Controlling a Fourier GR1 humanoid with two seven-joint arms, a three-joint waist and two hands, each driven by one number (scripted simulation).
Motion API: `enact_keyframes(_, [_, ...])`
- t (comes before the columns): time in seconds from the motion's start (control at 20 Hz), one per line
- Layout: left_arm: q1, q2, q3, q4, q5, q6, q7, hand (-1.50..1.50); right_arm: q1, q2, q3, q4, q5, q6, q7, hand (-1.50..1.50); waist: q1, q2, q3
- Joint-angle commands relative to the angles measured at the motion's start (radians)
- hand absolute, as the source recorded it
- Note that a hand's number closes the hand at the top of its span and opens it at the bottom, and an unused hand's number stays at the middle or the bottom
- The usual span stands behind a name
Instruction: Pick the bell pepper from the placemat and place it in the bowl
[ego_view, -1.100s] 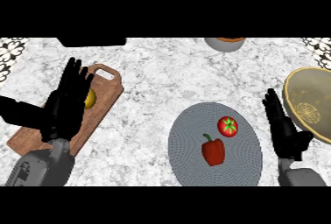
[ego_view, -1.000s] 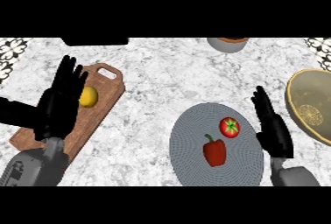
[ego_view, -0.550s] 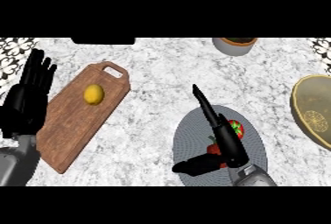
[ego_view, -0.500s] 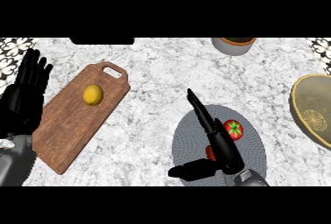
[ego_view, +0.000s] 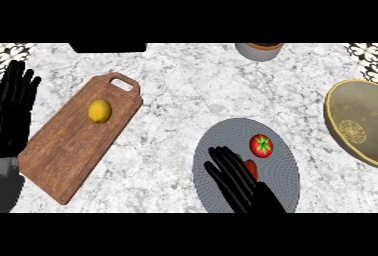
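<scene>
A white-and-grey marbled counter (ego_view: 184, 95) is seen. On it are laid a wooden cutting board (ego_view: 66, 150) at the left, a grey round placemat (ego_view: 284, 175) at lower right, a yellowish bowl (ego_view: 354, 125) at the right edge, and a grey cup (ego_view: 258, 51) at the top.

A white and grey marbled counter (ego_view: 184, 90) is seen. A brown wooden board (ego_view: 66, 150) carries a yellow lemon (ego_view: 100, 110). A red tomato (ego_view: 260, 145) with green top lies on the grey placemat (ego_view: 214, 145); the bowl (ego_view: 353, 125) is golden.
</scene>
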Motion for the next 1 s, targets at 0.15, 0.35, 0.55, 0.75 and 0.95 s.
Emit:
enact_keyframes(0.15, [-0.025, 0.020, 0.022, 0.009, 0.007, -0.018, 0.020, 0.00, 0.011, -0.183, -0.052, -0.342, 0.132, 0.313, 0.410, -1.50, -0.008, 0.001, -0.002])
enact_keyframes(0.35, [0.019, 0.007, 0.020, 0.011, 0.003, -0.042, -0.032, 0.00, 0.022, -0.288, -0.033, -0.410, 0.122, 0.531, 0.556, -1.50, 0.012, 0.006, -0.002])
enact_keyframes(0.55, [-0.017, -0.013, 0.010, 0.009, 0.002, -0.038, -0.020, 0.00, -0.049, -0.259, -0.014, -0.451, 0.019, 0.756, 0.725, -1.50, 0.029, 0.011, -0.001])
enact_keyframes(0.75, [-0.008, -0.011, 0.011, 0.003, -0.007, -0.058, -0.010, 0.00, -0.125, -0.194, -0.047, -0.438, -0.057, 0.950, 0.815, -1.50, 0.033, 0.012, 0.002])
enact_keyframes(0.95, [-0.021, -0.044, 0.014, 0.034, -0.039, -0.051, -0.040, 0.00, -0.126, -0.147, -0.178, -0.460, -0.137, 1.067, 0.844, -1.50, 0.027, 0.012, 0.003])
